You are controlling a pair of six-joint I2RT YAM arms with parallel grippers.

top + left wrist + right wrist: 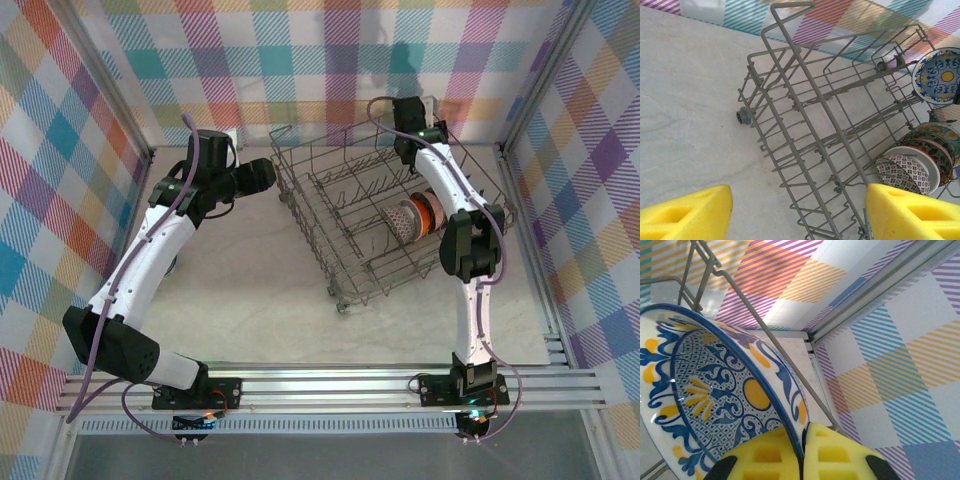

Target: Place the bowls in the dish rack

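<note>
While the right gripper (802, 450) pinches the rim of a blue bowl (715, 390) at 12 o'clock of the rack (330, 190), the left gripper (800, 212) gapes open at its 9 o'clock; other bowls (405, 218) stand inside

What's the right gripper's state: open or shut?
Shut on the blue bowl: the right gripper pinches its rim from both sides.

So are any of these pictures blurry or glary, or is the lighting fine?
Top external: soft, even light, no glare on the dish rack. Left wrist: sharp and evenly lit, the rack's wires crisp. Right wrist: the blue bowl in the right pincer sits close to the lens, with a small glint on its glaze.
</note>
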